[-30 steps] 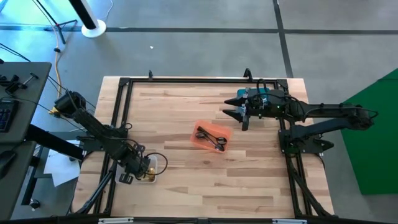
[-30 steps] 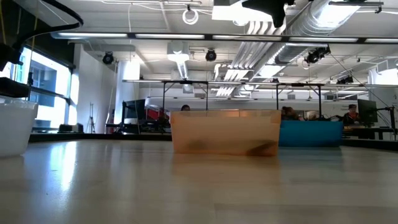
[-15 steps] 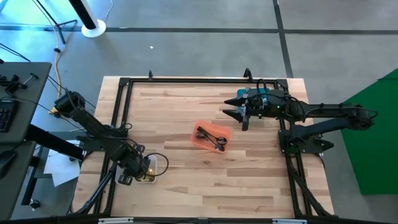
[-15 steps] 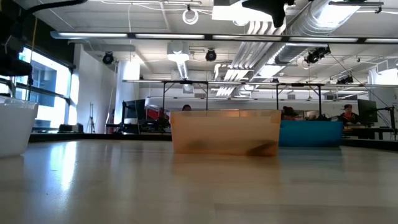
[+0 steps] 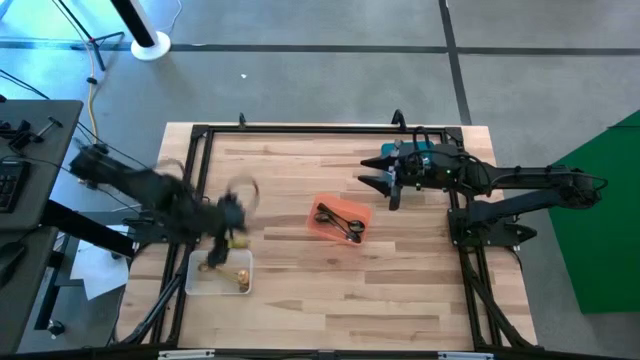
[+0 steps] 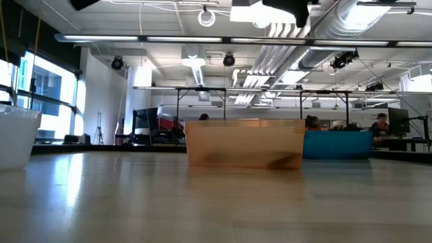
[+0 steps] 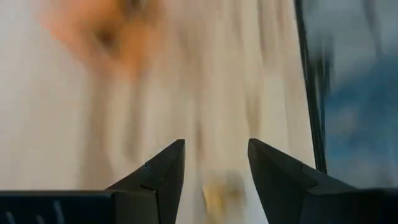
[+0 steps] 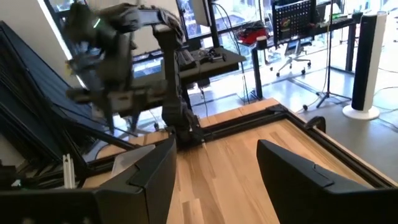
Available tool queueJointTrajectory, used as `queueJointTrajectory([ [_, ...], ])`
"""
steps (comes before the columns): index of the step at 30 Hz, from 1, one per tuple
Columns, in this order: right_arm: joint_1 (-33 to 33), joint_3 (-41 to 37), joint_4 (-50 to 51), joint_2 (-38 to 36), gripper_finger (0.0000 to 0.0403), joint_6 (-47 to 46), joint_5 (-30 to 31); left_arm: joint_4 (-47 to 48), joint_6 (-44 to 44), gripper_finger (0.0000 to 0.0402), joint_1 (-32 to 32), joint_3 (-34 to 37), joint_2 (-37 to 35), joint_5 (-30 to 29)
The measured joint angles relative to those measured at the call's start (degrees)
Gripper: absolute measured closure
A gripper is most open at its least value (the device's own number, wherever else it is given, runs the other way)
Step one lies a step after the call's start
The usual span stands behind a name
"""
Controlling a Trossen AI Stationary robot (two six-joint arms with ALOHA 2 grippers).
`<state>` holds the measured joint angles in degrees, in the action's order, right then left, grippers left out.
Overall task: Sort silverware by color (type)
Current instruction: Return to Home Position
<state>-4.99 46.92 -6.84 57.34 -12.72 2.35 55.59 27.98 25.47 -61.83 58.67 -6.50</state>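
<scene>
Left tool (image 5: 238, 208), fingers apart and empty, blurred just beside white bin (image 5: 200, 285) holding gold spoons (image 5: 238, 277); half a second ago, low over that bin. Right tool (image 5: 372, 174) spread wide, empty, near tabletop's (image 5: 300, 300) far edge.

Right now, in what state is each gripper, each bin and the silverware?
Left gripper: open, empty, raised near the white bin.
Right gripper: open, empty, raised beyond the orange bin.
White bin: upright, holding the golden spoons.
Orange bin: upright, holding the black silverware.
Blue bin: upright, contents hidden.
</scene>
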Motion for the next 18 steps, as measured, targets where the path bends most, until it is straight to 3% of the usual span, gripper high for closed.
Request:
queueJointTrajectory([
  [3,0.2,0.0,-0.9,0.0,0.0194,-0.3,-1.1,-13.9,-3.3,0.0234,-7.7,0.4,-3.9,-7.8],
  [5,0.2,0.0,-1.7,0.0,0.0194,-0.1,-2.5,-24.9,-7.1,0.0234,-12.8,1.4,-5.6,-9.6],
  [9,0.2,0.0,-2.2,0.0,0.0194,1.2,-3.8,-45.2,-15.4,0.0234,-21.2,5.0,-6.9,-5.7],
  [13,0.2,0.0,-3.0,0.0,0.0194,2.8,-4.7,-59.8,-16.5,0.0234,-27.0,10.7,-6.3,1.4],
  [18,0.2,0.0,-4.3,0.0,0.0194,5.1,-4.8,-65.4,-15.7,0.0234,-29.2,16.3,-5.3,3.1],
])
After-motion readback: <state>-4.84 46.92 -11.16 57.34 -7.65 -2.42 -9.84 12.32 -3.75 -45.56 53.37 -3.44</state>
